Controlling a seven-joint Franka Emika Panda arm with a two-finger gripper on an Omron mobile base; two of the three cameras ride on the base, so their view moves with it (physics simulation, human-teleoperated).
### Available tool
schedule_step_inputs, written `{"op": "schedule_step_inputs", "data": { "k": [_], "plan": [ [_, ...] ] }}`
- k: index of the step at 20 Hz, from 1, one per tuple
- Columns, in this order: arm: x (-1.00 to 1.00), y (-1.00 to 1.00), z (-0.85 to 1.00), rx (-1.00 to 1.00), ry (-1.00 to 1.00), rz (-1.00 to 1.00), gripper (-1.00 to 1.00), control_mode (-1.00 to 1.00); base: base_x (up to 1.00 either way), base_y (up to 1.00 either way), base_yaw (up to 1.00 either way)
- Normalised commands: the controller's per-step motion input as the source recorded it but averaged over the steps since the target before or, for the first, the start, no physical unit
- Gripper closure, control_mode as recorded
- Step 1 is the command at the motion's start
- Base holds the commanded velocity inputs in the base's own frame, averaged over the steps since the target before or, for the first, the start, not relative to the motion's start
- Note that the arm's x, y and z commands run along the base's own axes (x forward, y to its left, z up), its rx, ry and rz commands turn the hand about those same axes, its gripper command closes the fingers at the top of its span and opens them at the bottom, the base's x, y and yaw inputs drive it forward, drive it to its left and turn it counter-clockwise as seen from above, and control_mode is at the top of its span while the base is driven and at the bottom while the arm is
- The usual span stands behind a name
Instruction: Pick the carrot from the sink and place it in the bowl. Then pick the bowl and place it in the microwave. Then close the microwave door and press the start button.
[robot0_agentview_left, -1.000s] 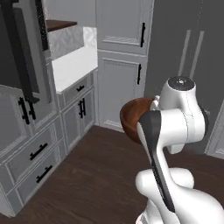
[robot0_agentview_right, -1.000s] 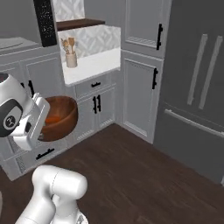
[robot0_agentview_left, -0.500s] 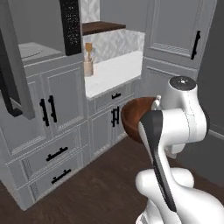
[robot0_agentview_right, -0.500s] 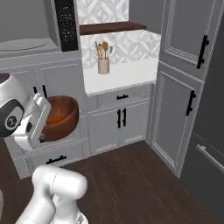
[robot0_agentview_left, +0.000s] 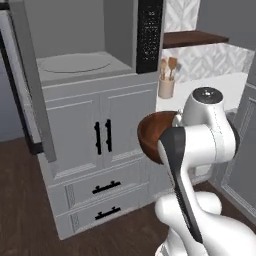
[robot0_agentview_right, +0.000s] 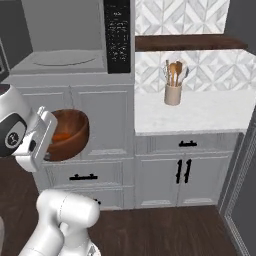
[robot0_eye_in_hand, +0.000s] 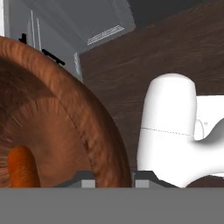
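Note:
The reddish-brown bowl (robot0_agentview_left: 150, 134) (robot0_agentview_right: 70, 131) hangs in the air in front of the cabinets below the microwave. My gripper (robot0_eye_in_hand: 111, 179) is shut on its rim, one finger inside and one outside. The orange carrot (robot0_eye_in_hand: 21, 168) (robot0_agentview_right: 61, 136) lies inside the bowl (robot0_eye_in_hand: 65, 131). The grey microwave (robot0_agentview_left: 75, 40) (robot0_agentview_right: 65, 30) stands open above and beyond the bowl, its round turntable (robot0_agentview_left: 75, 63) (robot0_agentview_right: 62, 59) bare. Its door (robot0_agentview_left: 27, 90) is swung out to the left. The black control panel (robot0_agentview_left: 149, 35) (robot0_agentview_right: 117, 35) is on its right side. The sink is out of view.
Grey cabinet doors and drawers with black handles (robot0_agentview_left: 102, 137) sit under the microwave. To the right, a white counter (robot0_agentview_right: 200, 112) carries a utensil pot with wooden spoons (robot0_agentview_right: 173, 87) (robot0_agentview_left: 166, 82), below a wooden shelf (robot0_agentview_right: 190, 42). Dark wood floor (robot0_agentview_left: 20, 210) lies in front.
The whole scene has slid across both base views as the base turned; the open microwave now stands in front. The bowl with the carrot stays held in the gripper.

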Motion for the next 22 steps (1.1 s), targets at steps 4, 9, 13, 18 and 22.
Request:
{"op": "schedule_step_inputs", "data": {
  "k": [4, 9, 13, 18, 22],
  "plan": [
    [0.0, 0.0, 0.0, 0.0, 0.0, 0.0, 1.0, 1.0, 0.99, -0.13, 0.46],
    [0.0, 0.0, 0.0, 0.0, 0.0, 0.0, 1.0, 1.0, 0.5, -0.01, 0.21],
    [0.0, 0.0, 0.0, 0.0, 0.0, 0.0, 1.0, 1.0, 0.55, 0.05, 0.01],
    [0.0, 0.0, 0.0, 0.0, 0.0, 0.0, 1.0, 1.0, 0.18, 0.27, 0.06],
    [0.0, 0.0, 0.0, 0.0, 0.0, 0.0, 1.0, 1.0, 0.01, 0.0, 0.25]
  ]
}}
